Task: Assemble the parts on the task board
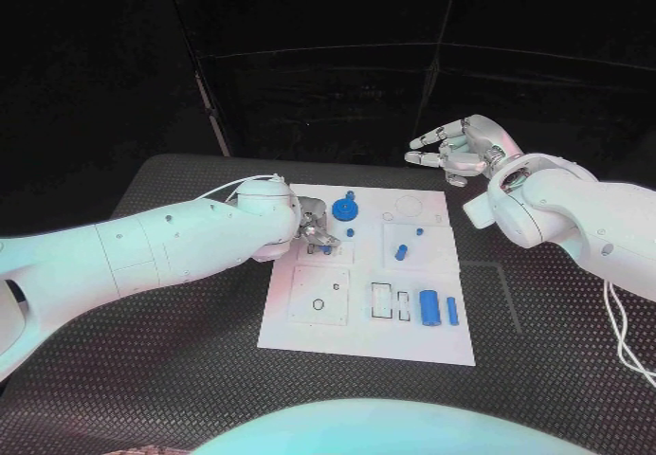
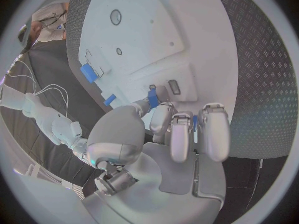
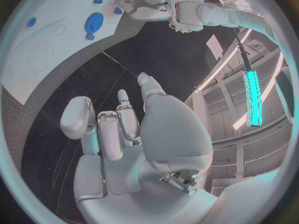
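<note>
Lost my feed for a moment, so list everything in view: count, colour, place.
Task board: one, white, middle of the black table.
Round gear-like part: one, blue, far end of the board.
Long parts: two, blue, side by side near the board's right edge.
Short peg: one, blue, mid-board.
Small parts: at least two, blue, behind the peg.
Table: one, black, textured.
Left hand: silver, on the board, pinching a small blue part.
Right hand: silver, raised beyond the board's far right corner, fingers apart, empty.
</note>
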Available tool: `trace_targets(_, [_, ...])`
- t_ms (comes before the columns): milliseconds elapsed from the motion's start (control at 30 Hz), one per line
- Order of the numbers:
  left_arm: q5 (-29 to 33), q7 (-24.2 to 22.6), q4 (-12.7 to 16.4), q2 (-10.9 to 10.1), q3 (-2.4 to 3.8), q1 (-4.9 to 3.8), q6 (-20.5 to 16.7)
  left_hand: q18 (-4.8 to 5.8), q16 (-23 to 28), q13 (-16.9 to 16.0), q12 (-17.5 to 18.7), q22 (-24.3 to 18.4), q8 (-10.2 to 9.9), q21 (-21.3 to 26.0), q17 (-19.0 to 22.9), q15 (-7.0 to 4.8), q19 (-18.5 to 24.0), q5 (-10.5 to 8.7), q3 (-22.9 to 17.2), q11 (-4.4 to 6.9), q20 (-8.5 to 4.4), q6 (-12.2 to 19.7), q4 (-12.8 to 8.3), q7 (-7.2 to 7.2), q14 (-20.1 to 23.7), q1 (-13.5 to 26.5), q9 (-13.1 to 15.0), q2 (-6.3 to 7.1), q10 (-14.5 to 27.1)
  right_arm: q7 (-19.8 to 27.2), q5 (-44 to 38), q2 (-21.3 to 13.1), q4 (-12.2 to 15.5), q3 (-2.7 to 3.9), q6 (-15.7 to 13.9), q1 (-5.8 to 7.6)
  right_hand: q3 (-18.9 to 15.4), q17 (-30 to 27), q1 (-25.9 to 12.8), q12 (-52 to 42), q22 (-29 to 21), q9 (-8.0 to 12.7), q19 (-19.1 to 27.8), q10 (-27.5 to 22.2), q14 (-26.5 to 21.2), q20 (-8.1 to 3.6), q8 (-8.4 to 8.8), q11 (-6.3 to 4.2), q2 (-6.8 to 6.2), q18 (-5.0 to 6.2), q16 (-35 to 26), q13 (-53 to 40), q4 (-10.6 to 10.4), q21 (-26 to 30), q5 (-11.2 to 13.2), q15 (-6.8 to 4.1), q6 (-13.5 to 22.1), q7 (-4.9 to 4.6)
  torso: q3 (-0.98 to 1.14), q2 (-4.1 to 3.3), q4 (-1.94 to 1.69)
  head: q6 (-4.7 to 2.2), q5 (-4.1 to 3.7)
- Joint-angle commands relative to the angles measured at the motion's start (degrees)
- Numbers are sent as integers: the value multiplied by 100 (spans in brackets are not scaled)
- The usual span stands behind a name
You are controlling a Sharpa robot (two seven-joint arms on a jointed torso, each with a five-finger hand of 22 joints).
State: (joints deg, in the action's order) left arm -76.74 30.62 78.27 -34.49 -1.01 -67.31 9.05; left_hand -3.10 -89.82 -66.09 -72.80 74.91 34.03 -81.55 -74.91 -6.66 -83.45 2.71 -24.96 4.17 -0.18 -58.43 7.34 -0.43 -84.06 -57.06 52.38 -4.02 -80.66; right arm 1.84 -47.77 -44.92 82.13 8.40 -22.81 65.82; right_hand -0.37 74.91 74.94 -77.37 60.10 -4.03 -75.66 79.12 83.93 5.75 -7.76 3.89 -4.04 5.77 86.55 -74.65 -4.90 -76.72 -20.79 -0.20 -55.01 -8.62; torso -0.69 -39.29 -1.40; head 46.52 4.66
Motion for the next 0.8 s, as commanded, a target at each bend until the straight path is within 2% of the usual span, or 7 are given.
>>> trace_targets(33, [-81,106,-22,11,-14,19,-27,43,-18,3,0,517,32,-9,-1509,-16,-20,4,-461,-1,-19,49,-431,-9,-594,-157,7,-136,0,29,-14,5,5,5,41,10,-34,699,-43,3,-3,8,-15,-16,431,-31,-38,-24,23,-11,-12,0,11,17,23,-46,20,8,3,-1,5,3,3])
trace_targets(433, [-56,111,-77,50,-14,41,-21,40,-18,20,11,508,38,7,-1509,-4,-12,1,-472,-20,-11,45,-342,11,-594,19,24,-68,6,29,-14,9,-2,5,44,9,-39,692,-47,6,-11,8,-12,-19,429,-31,-40,-24,26,-10,-16,5,6,21,24,-46,19,8,8,6,1,7,6])
trace_targets(567, [-43,112,-92,62,-15,44,6,39,-18,24,12,508,42,12,-1509,0,-10,1,-433,-23,-7,40,-279,14,-594,148,34,7,6,30,-14,11,-5,5,45,9,-39,692,-47,6,-11,8,-12,-19,429,-31,-40,-24,26,-10,-16,5,6,21,24,-46,19,8,8,5,5,9,3])
trace_targets(700, [-15,114,-102,72,-15,46,57,39,-18,26,12,511,44,16,-1509,3,-11,1,-339,-25,-3,39,-230,14,-594,301,44,170,7,33,-14,9,-7,5,46,9,-39,692,-48,6,-11,8,-12,-19,429,-31,-40,-24,27,-10,-16,5,6,21,24,-46,19,8,5,5,7,19,-7])
trace_targets(800, [-8,114,-105,76,-15,47,79,39,-18,27,11,515,46,16,-1509,3,-13,1,-271,-25,-1,26,-165,13,-594,427,49,244,6,33,-14,8,-7,5,45,9,-43,695,-51,4,-8,8,-13,-17,430,-31,-41,-24,28,-10,-14,3,3,20,25,-46,19,8,6,1,6,15,-8])
